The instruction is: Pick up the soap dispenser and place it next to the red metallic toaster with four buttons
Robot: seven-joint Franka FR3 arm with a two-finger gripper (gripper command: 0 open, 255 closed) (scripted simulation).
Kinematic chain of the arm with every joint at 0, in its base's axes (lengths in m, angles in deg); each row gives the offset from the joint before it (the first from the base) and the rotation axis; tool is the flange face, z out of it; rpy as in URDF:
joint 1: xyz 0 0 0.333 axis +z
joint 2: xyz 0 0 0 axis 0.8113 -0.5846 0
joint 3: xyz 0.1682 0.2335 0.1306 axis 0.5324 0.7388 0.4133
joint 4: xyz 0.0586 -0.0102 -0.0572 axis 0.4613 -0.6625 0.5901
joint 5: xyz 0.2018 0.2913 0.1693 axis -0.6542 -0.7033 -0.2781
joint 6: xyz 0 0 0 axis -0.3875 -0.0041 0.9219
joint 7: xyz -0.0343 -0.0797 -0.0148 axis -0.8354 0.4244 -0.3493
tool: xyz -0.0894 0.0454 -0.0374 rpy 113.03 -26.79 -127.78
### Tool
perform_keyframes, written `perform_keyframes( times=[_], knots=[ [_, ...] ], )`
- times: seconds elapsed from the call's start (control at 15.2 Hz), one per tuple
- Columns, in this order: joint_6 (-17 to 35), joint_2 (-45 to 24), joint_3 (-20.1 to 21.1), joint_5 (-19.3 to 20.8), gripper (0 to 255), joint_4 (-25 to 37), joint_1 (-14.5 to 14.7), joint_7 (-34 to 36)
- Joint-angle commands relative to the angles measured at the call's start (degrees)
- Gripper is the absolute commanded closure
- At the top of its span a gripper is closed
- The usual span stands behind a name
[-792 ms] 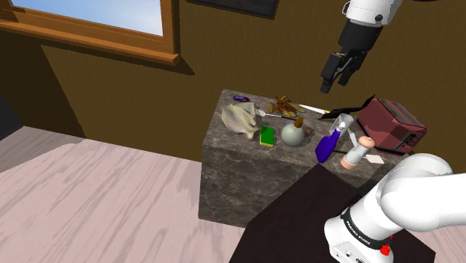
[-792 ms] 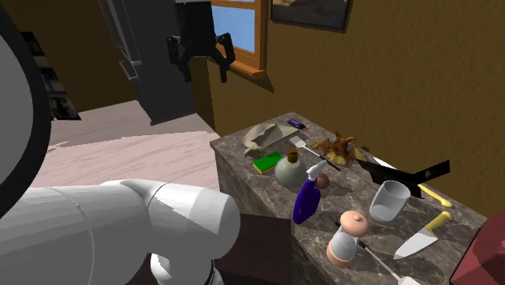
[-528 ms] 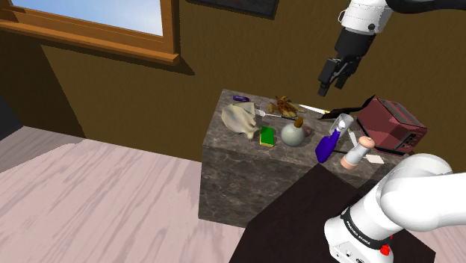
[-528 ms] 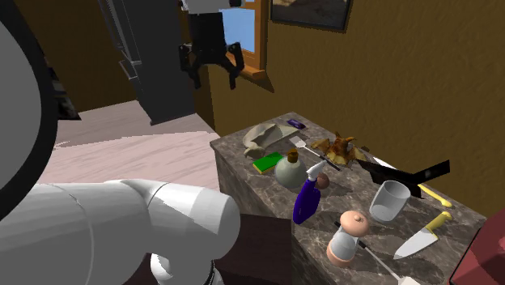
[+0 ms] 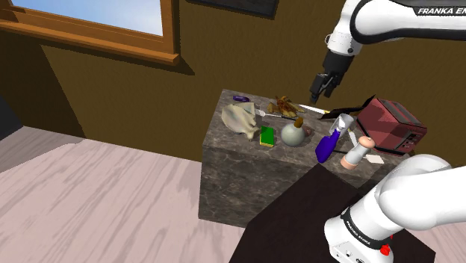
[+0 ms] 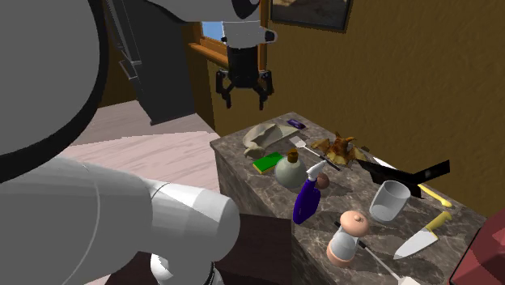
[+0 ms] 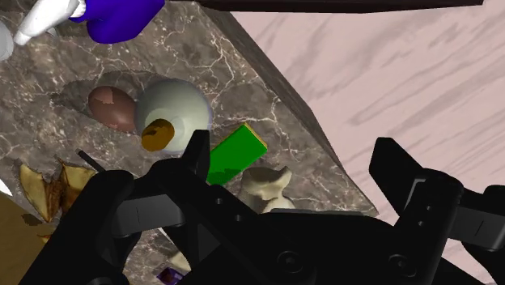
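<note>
The soap dispenser (image 5: 292, 134) is a round-bellied, pale grey-green bottle with a short amber-brown neck, upright on the dark marbled counter (image 5: 246, 179). The black two-finger tool (image 6: 243, 101) hangs over the counter, fingers apart and empty.

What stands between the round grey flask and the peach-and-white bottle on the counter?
A blue spray bottle with a white nozzle, in the shoulder view.

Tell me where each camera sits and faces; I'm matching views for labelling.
Shoulder view: beside and behind the stand, looking down over the marbled counter; white arm and open claw show.
Second exterior view: close behind the arm's white body, looking along the counter towards the brown wall; claw above the counter.
Wrist view: on the hand, looking down past the claw's black fingers at the counter's edge.
Shared: all three show the green block and round bottle.
</note>
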Motion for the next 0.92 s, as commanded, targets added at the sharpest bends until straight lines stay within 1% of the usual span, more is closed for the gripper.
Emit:
perform_keyframes(
  times=[0.0,0.46,0.66,0.86],
  knots=[
    [3.3,-2.0,-1.8,0.7,0,-1.3,-0.4,-2.0],
    [14.6,-13.3,-8.3,1.6,0,-1.4,-1.6,-9.7],
    [19.1,-19.2,-10.9,0.9,0,-0.2,-1.8,-13.3],
    [23.2,-25.6,-13.3,-0.8,0,1.7,-1.9,-17.4]
  ],
)
